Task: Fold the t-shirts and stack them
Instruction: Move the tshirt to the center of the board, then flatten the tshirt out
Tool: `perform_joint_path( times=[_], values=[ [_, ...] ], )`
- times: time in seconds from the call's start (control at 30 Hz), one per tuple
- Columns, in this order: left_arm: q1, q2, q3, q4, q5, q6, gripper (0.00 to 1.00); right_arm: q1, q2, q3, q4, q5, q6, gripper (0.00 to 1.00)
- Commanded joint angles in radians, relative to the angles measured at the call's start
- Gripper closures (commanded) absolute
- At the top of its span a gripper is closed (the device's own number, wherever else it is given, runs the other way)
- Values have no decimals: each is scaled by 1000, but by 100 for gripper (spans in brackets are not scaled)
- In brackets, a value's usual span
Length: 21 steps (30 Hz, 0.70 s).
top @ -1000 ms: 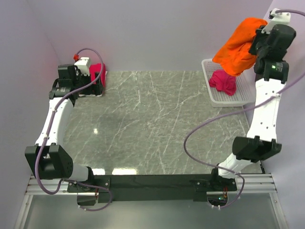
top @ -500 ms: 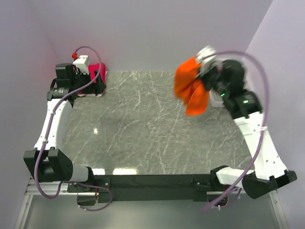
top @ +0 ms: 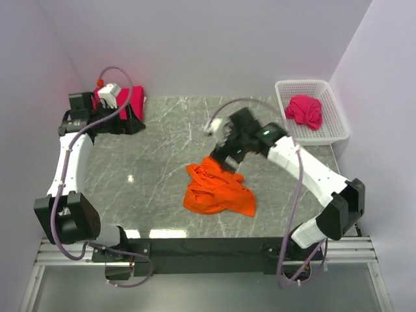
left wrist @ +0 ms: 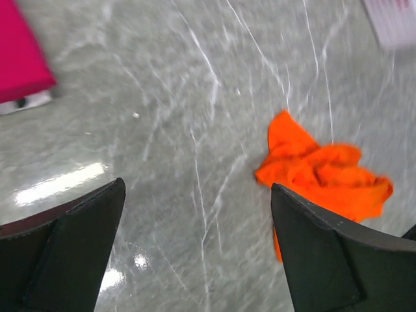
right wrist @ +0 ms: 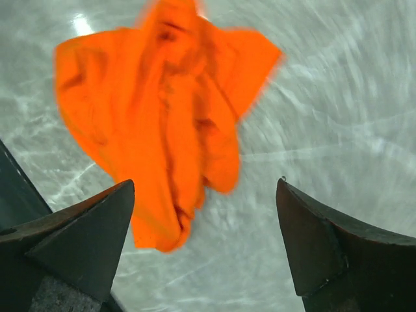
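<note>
The orange t-shirt [top: 218, 192] lies loose in a crumpled heap on the grey marbled table [top: 149, 162], and nothing has hold of it. The right gripper [top: 226, 158] hangs over the far edge of the heap with its jaws spread wide and empty. From its own wrist view the cloth sits straight ahead between the two fingers and below them, and as far as I can tell it is clear of both.

The left gripper [left wrist: 196, 186] is released too, jaws wide. It sits off at the far left corner, just beside a crimson-pink t-shirt [left wrist: 19, 52] that looks flat and squared off. For that gripper the orange shirt is ahead and off to its right, well apart. So the right arm is plainly the nearer one.

The heap is bunched and twisted. It comes to a narrow peak nearest the right gripper's fingertips and spreads broader away from them, toward the arm bases. That gives it only a weak long axis, running away from the fingers. I can't pick out a collar, a sleeve or a hem in the folds, and the wrist view is blurred.

Behind the right gripper, well apart, a second crimson-pink t-shirt [top: 305, 112] lies balled up in the white lattice basket [top: 303, 82].

My guess is the orange shirt wants spreading flat before any fold. That means finding an edge in the lump, probably with both arms.
</note>
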Motion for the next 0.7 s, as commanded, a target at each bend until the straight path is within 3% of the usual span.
perform_joint_path(
  times=[0.0,0.13,0.27,0.4,0.43,0.53,0.67],
  values=[
    [-79,-52,-104,-46,107,183,1,-234,-65,-56,-76,-238,134,5],
    [-246,-145,-255,-6,112,332,2,-330,-119,-246,-68,-304,202,8],
    [-503,-156,-353,38,43,453,15,-382,-86,-346,-8,-338,280,13],
    [-780,-170,-415,176,-161,475,16,-449,68,-343,-5,-463,317,19],
    [-874,-159,-419,198,-196,501,16,-465,94,-338,-8,-473,317,22],
    [-994,-109,-409,249,-260,564,16,-482,180,-315,-51,-552,291,38],
    [-1059,-56,-378,298,-232,581,17,-482,275,-306,-134,-692,227,63]
  ],
)
